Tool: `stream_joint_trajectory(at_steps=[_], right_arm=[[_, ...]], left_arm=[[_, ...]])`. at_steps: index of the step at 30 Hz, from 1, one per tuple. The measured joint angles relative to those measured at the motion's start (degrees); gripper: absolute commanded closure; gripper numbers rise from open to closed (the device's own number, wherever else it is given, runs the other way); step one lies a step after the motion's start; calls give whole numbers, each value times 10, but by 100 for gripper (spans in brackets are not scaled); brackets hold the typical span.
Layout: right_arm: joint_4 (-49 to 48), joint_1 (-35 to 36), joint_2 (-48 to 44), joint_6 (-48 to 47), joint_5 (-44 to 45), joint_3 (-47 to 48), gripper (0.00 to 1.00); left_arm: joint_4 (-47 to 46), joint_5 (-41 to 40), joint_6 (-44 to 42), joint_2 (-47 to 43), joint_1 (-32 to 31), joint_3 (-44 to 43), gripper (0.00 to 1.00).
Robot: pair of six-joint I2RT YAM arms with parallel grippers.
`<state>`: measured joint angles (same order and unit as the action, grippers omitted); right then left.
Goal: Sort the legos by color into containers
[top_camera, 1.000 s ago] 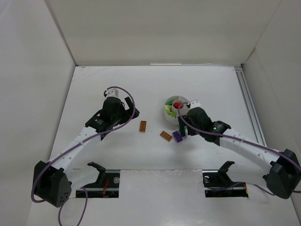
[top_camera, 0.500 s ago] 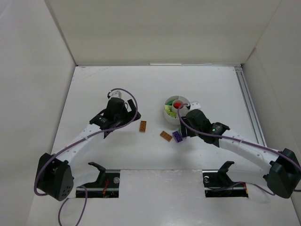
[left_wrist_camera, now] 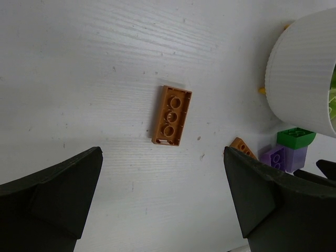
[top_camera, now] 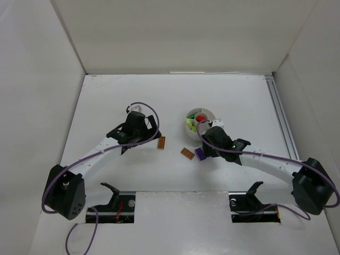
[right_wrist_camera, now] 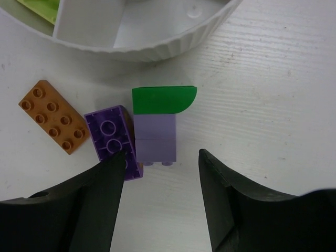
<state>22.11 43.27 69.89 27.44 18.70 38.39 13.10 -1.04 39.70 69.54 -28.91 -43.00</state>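
The white tub (top_camera: 208, 115) holds red, green and yellow-green legos in its containers. On the table lie an orange brick (top_camera: 161, 142), a second orange brick (top_camera: 187, 153) and purple legos (top_camera: 200, 154). My left gripper (left_wrist_camera: 163, 157) is open, with the first orange brick (left_wrist_camera: 171, 114) lying just ahead of it. My right gripper (right_wrist_camera: 160, 157) is open over a pale purple stack with a green cap (right_wrist_camera: 155, 126). The stack's near end lies between its fingertips, untouched. Its left finger overlaps an upturned purple brick (right_wrist_camera: 111, 139), and the second orange brick (right_wrist_camera: 52, 116) lies further left.
The tub's wall (right_wrist_camera: 157, 50) stands right behind the purple legos. White walls enclose the table at the left, back and right. A metal rail (top_camera: 280, 119) runs along the right side. Two black brackets (top_camera: 111, 191) sit at the near edge.
My left arm has swung right towards the orange brick. My right gripper's jaws have narrowed and it has come down over the purple legos.
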Motion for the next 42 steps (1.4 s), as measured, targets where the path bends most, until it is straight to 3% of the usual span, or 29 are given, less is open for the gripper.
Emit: stream_joint_trajectory(at_steps=[7, 17, 22, 26, 29, 33, 37, 42], right_arm=[[-21, 7, 30, 0, -2, 0, 37], [-17, 7, 48, 18, 28, 0, 59], [-19, 7, 49, 21, 35, 0, 59], [-30, 7, 63, 17, 36, 0, 46], [-31, 7, 85, 15, 37, 0, 46], [-31, 7, 104, 12, 42, 1, 63], [-32, 7, 90, 2, 44, 1, 73], [-33, 7, -2, -79, -4, 1, 77]], left_arm=[[0, 0, 0, 0, 0, 0, 0], [0, 0, 0, 0, 0, 0, 0], [0, 0, 0, 0, 0, 0, 0], [0, 1, -1, 0, 0, -2, 0], [1, 1, -1, 0, 0, -2, 0], [3, 1, -1, 0, 0, -2, 0], [5, 2, -2, 0, 0, -2, 0], [5, 26, -16, -3, 0, -5, 0]])
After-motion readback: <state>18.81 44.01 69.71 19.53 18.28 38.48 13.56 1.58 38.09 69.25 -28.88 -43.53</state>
